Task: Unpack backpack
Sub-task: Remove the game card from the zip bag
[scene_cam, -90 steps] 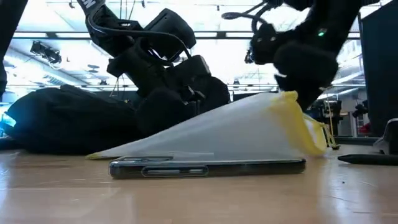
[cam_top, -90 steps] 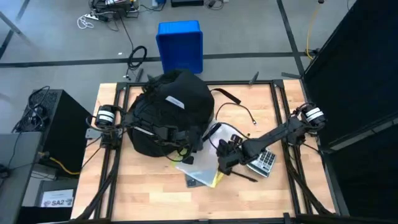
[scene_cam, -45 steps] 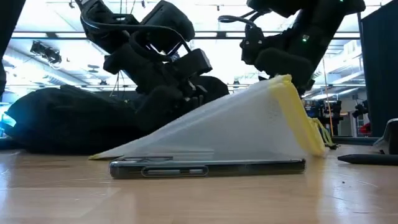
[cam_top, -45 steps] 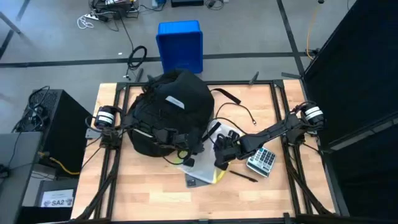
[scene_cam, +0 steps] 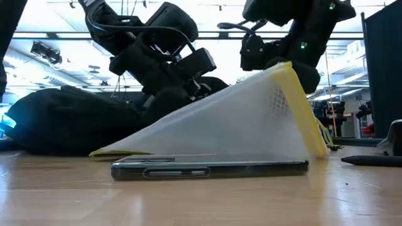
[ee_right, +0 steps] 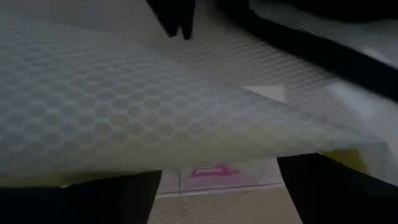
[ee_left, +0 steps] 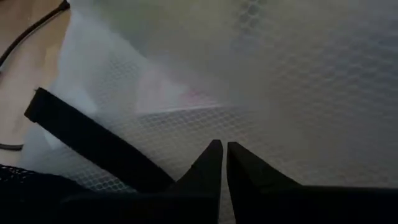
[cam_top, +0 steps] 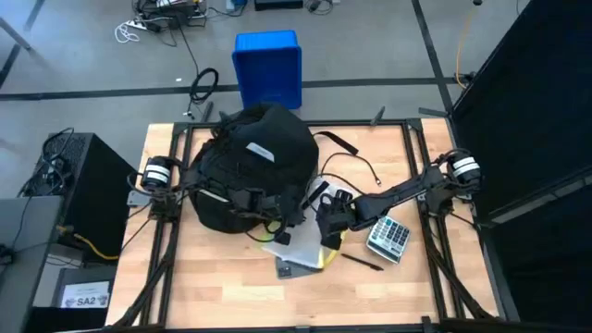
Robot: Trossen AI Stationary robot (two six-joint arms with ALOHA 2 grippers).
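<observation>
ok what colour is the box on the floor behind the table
Blue: the plastic box shows best in the high view, beyond the backpack.

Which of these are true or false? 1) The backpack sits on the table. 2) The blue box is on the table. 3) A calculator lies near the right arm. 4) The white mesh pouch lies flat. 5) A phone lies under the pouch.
1) True: the backpack rests on the wooden table.
2) False: the blue box stands on the floor beyond the table.
3) True: the calculator lies beside the right arm.
4) False: the mesh pouch is tilted, one edge raised at the right gripper.
5) True: the phone lies beneath it.
</observation>
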